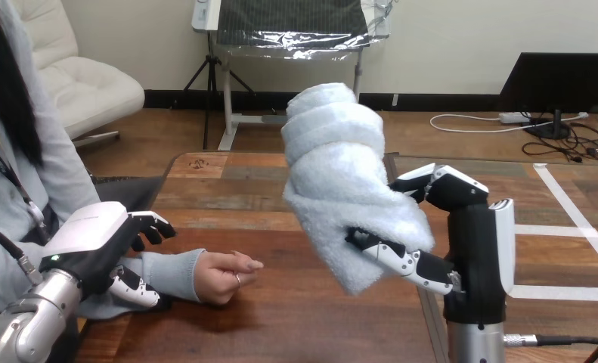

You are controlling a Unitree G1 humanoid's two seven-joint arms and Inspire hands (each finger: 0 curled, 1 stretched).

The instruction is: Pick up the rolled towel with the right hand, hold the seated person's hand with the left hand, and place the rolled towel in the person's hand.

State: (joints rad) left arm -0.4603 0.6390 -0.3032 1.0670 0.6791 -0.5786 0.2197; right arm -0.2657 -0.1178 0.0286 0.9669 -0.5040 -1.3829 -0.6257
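Head view: your right hand (473, 242) stands at the centre right, raised above the wooden tabletop (295, 325). Its fingers and thumb are curled round the lower end of the rolled towel (341, 174), which rises upright and tilts slightly left. At the lower left, your left hand (91, 234) sits over the person's forearm (171, 272), fingers on the far side and thumb on the near side, loosely wrapping the sleeve. The person's hand (224, 276) rests on the tabletop just beyond it, fingers loosely curled in. The pickup looks done but the hold is not yet made on the forearm. Next, carry the towel left and down to that hand, which likely needs opening first.
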